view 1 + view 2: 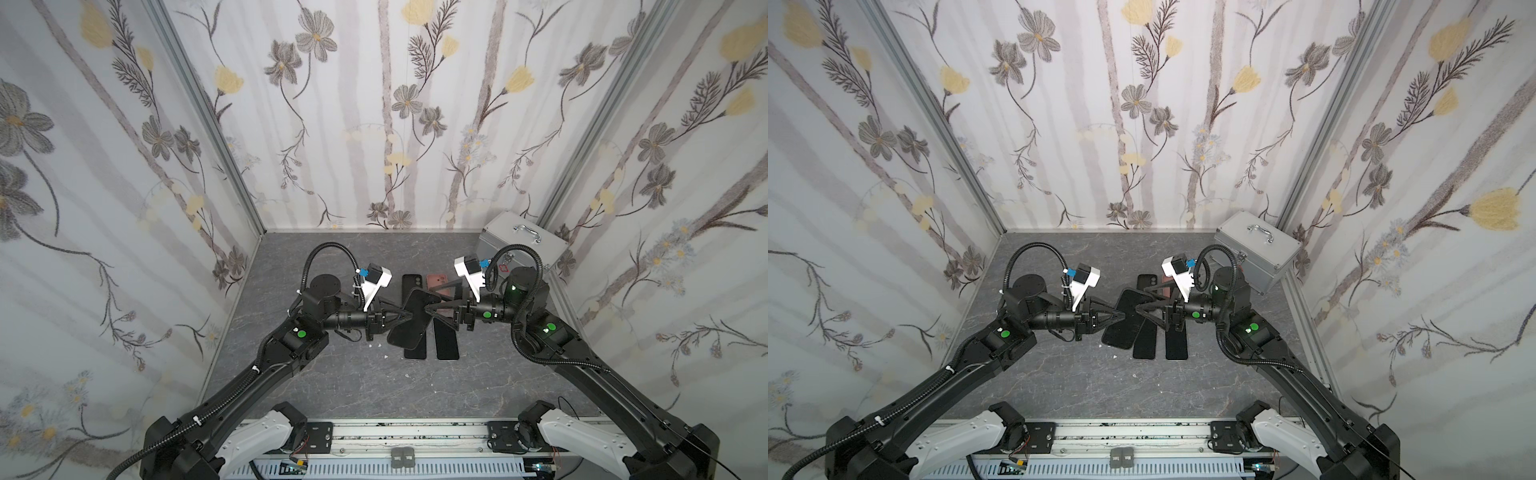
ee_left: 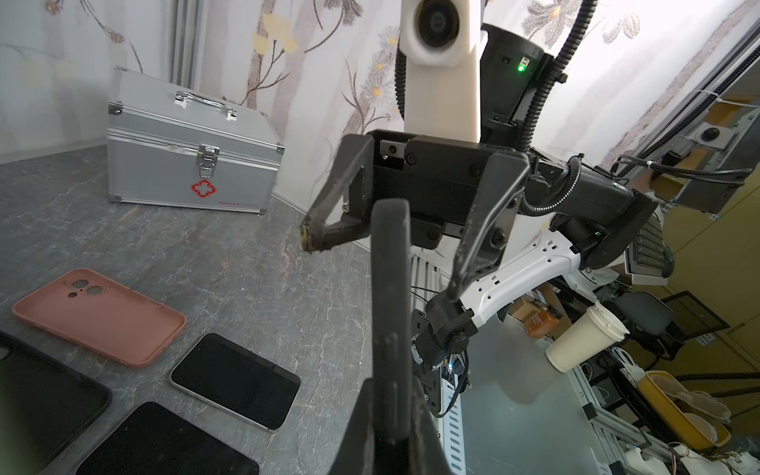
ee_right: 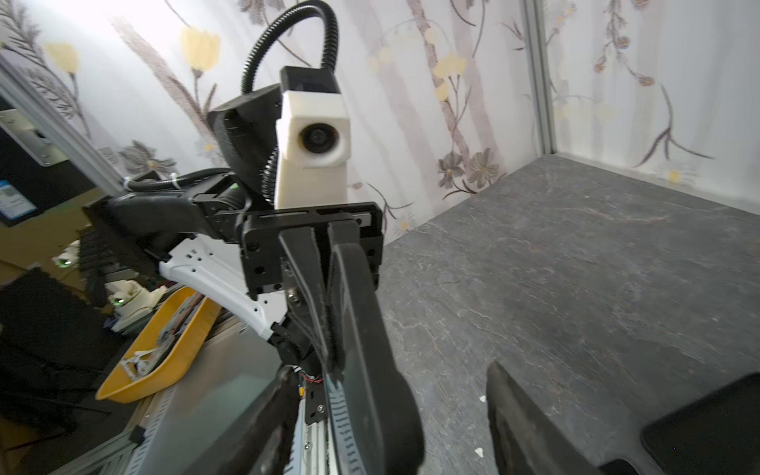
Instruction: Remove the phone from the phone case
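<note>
Above the middle of the grey marble-veined surface (image 1: 332, 395): found the flat black rectangular phone (image 1: 409, 334), not yet out of its matt black soft-looking case (image 2: 390, 296), lifted clear and tilted. Upward face: cannot tell.

Left tool (image 1: 404, 317) noted clamped narrow on one long edge of the cased slab. Judged the anchoring hold, leaving the opposite edge free for working. Right tool (image 1: 431, 308) noted with jaws spread, one finger to each side of that free edge, no contact seen in the left wrist view. Judged lined up to pinch or peel the case rim.

Tool fingers: black open triangular frames, inner faces lined with a coarse strip, frayed at the tips. Good bite expected on a rubbery rim, poorer on glass.

Laid flat below and just beyond:
- Salmon-pink moulded case with camera cut-outs (image 2: 98, 316), empty, hollow side down.
- Black empty case with raised rim (image 2: 45, 395), partly cut off.
- Bare phone with glossy dark screen and silver edge (image 2: 236, 380).
- Second dark-screened bare phone (image 2: 164, 444) just beside it.

Read as sets already parted and kept apart from the work in hand.

Toward the back right corner: ribbed aluminium first-aid box with red cross, chrome latch and handle (image 2: 189, 144), shut, well apart.
</note>
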